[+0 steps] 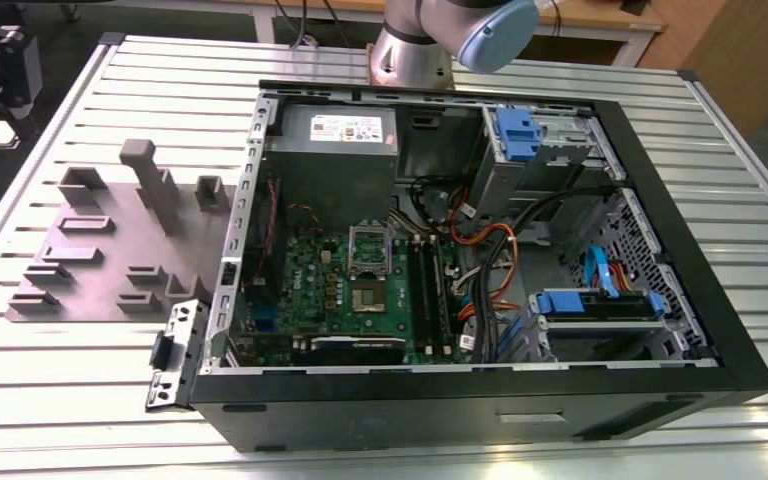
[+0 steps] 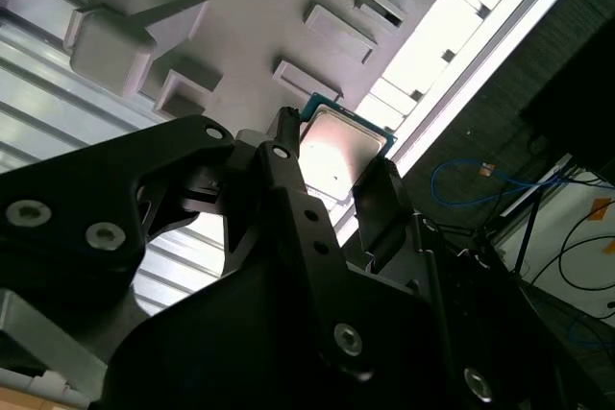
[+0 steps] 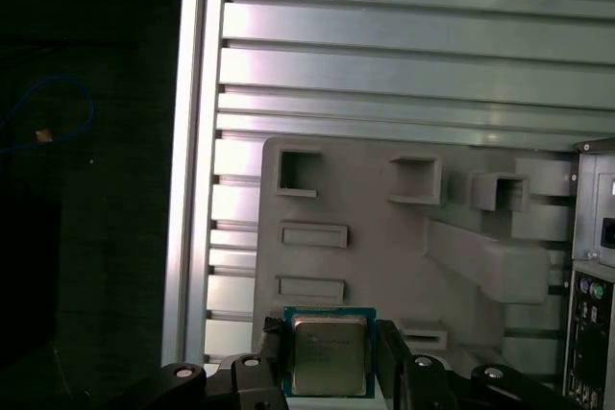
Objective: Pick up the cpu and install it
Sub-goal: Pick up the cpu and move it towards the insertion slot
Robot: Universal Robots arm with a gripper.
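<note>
Pincer (image 2: pixel 336 168) links are looming closest in the second wrist view. Its two black fingers (image 2: pixel 380 204) are clamping opposite edges of the cpu (image 3: pixel 330 354), gripping it with the silvery lid facing the first wrist camera. The chip is hanging over the grey fixture tray (image 3: pixel 384 237), near the tray's edge, and is looking lifted clear of it.

As I am judging the risk, the grip is bearing on thin edges only. A jolt or a slight slackening could be letting the chip slip or twist, and a drop onto the slatted table (image 1: pixel 758 250) could be damaging it. A twisted chip would be meeting the socket frame (image 1: pixel 371 250) skewed, and forcing it there could be bending contacts. Cables (image 1: pixel 488 250) are looping close beside that frame and the case walls are standing high, so either could be snagging the pincer.

Among the containers, the open computer case (image 1: pixel 464 410) is lying on its side on the table. It is holding the power supply (image 1: pixel 337 150), motherboard (image 1: pixel 344 300), blue drive cages (image 1: pixel 598 305) and cabling. The fixture tray is lying just beside it on the exterior view's left, and its raised pockets (image 1: pixel 84 225) are looking unoccupied.
</note>
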